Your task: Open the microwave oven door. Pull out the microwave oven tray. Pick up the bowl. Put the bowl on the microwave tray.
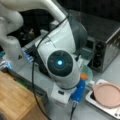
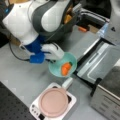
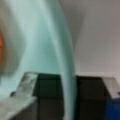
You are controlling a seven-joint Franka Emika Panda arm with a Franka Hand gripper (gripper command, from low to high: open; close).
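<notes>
The pale teal bowl (image 2: 56, 71) (image 1: 89, 70) is held in the air beside the open oven and has an orange object inside. My gripper (image 2: 58, 56) reaches down to the bowl's left rim. In the wrist view the gripper (image 3: 68, 96) has a dark pad pressed on each side of the bowl's (image 3: 47, 50) thin wall. The microwave oven (image 1: 110, 42) (image 2: 107, 100) has its door (image 2: 86, 80) dropped flat towards the bowl. A pale metal tray (image 2: 100, 65) lies out over the door. In a front view the arm's wrist hides the fingers and the door.
A flat pink plate (image 2: 53, 102) (image 1: 108, 95) rests on a white electric hot plate (image 2: 35, 108) (image 1: 100, 103) just in front of the bowl. A wooden board (image 1: 15, 100) lies at a front view's bottom left. The arm's bulky links (image 2: 37, 17) hang over the grey tabletop.
</notes>
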